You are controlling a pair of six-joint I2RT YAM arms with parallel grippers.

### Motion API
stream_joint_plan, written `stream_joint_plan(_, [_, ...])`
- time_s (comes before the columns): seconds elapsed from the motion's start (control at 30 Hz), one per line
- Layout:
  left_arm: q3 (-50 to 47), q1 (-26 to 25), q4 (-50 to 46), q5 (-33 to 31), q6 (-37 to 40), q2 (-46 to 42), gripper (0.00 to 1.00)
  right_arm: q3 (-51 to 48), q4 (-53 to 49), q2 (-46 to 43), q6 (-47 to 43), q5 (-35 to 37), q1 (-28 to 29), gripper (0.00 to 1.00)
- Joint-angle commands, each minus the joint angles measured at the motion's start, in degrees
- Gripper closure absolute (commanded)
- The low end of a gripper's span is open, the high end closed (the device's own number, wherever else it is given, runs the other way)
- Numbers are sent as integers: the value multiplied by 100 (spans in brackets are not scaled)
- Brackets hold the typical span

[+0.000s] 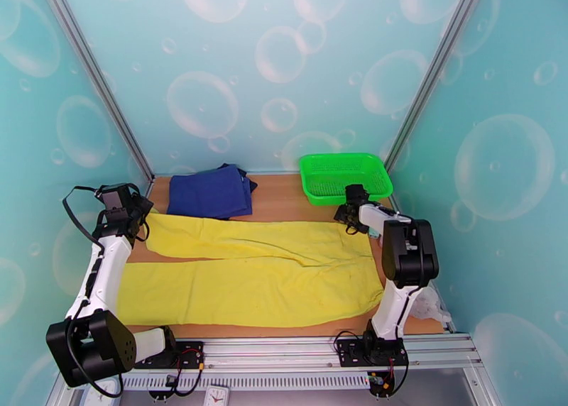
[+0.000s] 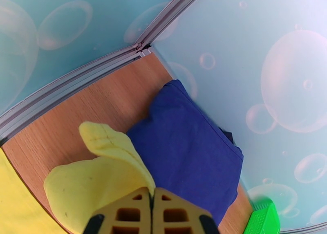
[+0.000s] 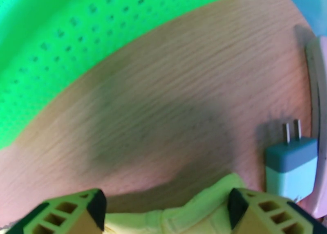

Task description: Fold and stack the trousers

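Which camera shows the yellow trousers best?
Top external: the trousers lie spread whole on the table. Left wrist shows a leg end in the shut left pincer; right wrist, an edge at the open right pincer.

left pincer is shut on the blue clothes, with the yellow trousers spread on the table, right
No: the left wrist view shows the left pincer shut on a leg of the yellow trousers, not the blue clothes beside it. The trousers are spread on the table.
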Motion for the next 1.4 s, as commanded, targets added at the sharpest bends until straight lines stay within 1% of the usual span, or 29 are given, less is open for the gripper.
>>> stream_joint_plan(0.0, [-70, 78, 193, 85, 21, -59, 100, 276, -667, 284, -204, -68, 45, 17])
stream_joint_plan(0.1, [-85, 85, 194, 78, 21, -41, 100, 270, -846, 279, -197, -116, 105, 17])
stream_joint_plan(0.23, [-90, 165, 224, 289, -47, -10, 100, 211, -961, 223, -157, -4, 320, 17])
stream_joint_plan(0.3, [-113, 189, 246, 317, -74, -2, 100, 175, -958, 204, -98, -47, 374, 20])
stream_joint_plan(0.33, [-114, 201, 248, 319, -76, 6, 100, 134, -924, 173, -68, -70, 392, 24])
stream_joint_plan(0.4, [-114, 205, 244, 350, -84, 25, 100, 69, -879, 130, -11, -96, 408, 33])
stream_joint_plan(0.47, [-122, 211, 248, 365, -85, 29, 100, -51, -803, 64, 19, -119, 408, 45])
stream_joint_plan(0.5, [-117, 202, 252, 368, -85, 31, 100, -110, -764, 10, 29, -117, 410, 56])
stream_joint_plan(0.6, [-122, 219, 253, 365, -85, 25, 100, -307, -589, -209, 15, -106, 412, 78])
stream_joint_plan(0.7, [-123, 219, 252, 348, -69, 35, 100, -411, -433, -484, -84, -104, 427, 93])
stream_joint_plan(0.77, [-106, 230, 232, 273, -51, 35, 100, -464, -294, -728, -184, -146, 455, 99])
stream_joint_plan(0.87, [-80, 300, 189, 108, 9, 34, 100, -500, -143, -1119, -367, -113, 530, 100])
stream_joint_plan(0.97, [-30, 368, 133, -217, 140, -25, 100, -621, 32, -1629, -462, -13, 561, 100])
stream_joint_plan(1.07, [16, 465, 91, -485, 255, -88, 100, -968, 537, -2275, -460, 97, 554, 100])
stream_joint_plan(1.17, [4, 641, 107, -701, 349, -213, 100, -1303, 1130, -2840, -490, 35, 527, 100])
stream_joint_plan(1.3, [-78, 857, 237, -884, 458, -396, 100, -1568, 1651, -3276, -461, -28, 329, 100])
stream_joint_plan(1.37, [-92, 968, 280, -857, 477, -406, 100, -1693, 1909, -3386, -429, -334, 129, 100])
